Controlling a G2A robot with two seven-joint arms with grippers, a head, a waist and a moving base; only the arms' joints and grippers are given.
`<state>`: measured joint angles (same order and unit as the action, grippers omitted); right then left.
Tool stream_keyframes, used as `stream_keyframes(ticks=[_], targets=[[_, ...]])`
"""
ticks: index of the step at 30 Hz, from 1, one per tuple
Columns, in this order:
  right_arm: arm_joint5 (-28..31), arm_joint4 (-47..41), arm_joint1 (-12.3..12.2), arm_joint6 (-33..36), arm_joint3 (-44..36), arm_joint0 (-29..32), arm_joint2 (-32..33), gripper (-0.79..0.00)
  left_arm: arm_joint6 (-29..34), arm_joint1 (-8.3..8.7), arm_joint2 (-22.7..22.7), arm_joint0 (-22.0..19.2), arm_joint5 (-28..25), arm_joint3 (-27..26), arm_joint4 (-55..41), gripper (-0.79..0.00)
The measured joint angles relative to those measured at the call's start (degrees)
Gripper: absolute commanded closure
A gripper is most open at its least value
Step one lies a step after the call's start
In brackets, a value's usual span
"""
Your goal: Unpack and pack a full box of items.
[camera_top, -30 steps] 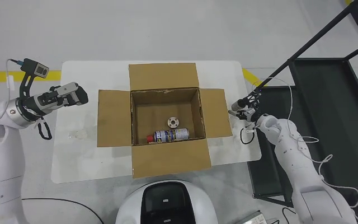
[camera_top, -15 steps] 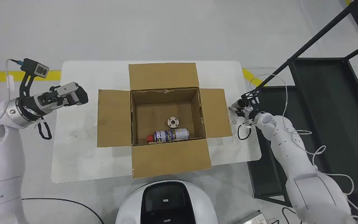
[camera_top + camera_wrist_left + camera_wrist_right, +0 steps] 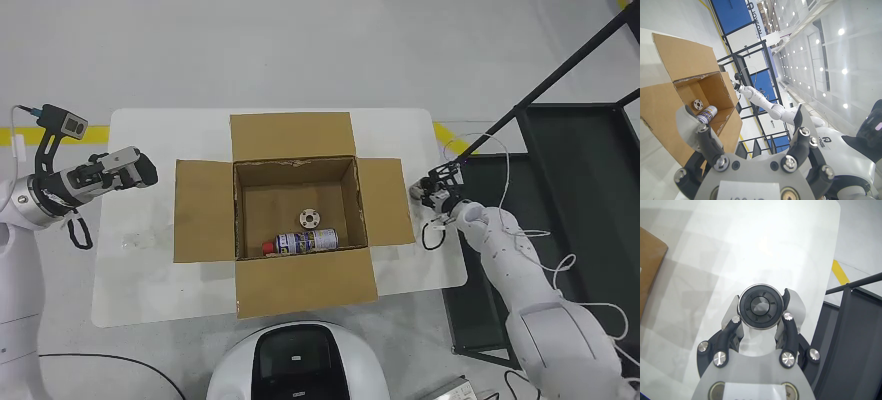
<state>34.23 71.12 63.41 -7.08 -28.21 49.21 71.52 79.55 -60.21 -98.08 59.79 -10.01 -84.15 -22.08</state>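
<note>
Cardboard box (image 3: 292, 135) sits open, flaps spread, at the middle of the white worktop (image 3: 160, 290), a spray can (image 3: 306, 241) lying on its side by the near wall and a small metal flange (image 3: 310, 216) just beyond it. At the worktop's right edge, beside the right flap, the right hand (image 3: 432, 190) pinches a round black metal-rimmed disc (image 3: 760, 306), while the left hand (image 3: 143, 170) hangs spread wide over the left side.

Left claw (image 3: 743, 113) spread wide; right claw (image 3: 762, 299) clamped on black disc (image 3: 760, 309).
</note>
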Motion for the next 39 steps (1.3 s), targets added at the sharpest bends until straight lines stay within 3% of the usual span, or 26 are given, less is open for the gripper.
stream_keyframes(ticks=[7, 11, 17, 23, 32, 39], targets=[[0.5, 2.4, -3.1, -8.6, -8.9, 5.2, 4.6, 0.000, 0.0, 0.00, 0.0, 0.0, 0.0, 0.0, 0.0, -0.785], [-0.3, 3.9, -5.6, -10.6, -23.3, 12.8, 10.4, 0.000, 0.0, 0.00, 0.0, 0.0, 0.0, 0.0, 0.0, -0.785], [0.6, 2.9, -7.4, -2.7, -51.4, 25.9, 17.1, 0.000, 0.0, 0.00, 0.0, 0.0, 0.0, 0.0, 0.0, -0.785], [4.1, 3.1, -7.3, 6.9, -69.4, 29.5, 13.6, 0.000, 0.0, 0.00, 0.0, 0.0, 0.0, 0.0, 0.0, -0.785], [3.1, -1.9, -5.2, 19.1, -68.3, 21.8, 0.2, 0.000, 0.0, 0.00, 0.0, 0.0, 0.0, 0.0, 0.0, -0.785], [3.1, -1.9, -5.2, 19.1, -68.2, 21.6, 0.0, 0.000, 0.0, 0.00, 0.0, 0.0, 0.0, 0.0, 0.0, -0.785]])
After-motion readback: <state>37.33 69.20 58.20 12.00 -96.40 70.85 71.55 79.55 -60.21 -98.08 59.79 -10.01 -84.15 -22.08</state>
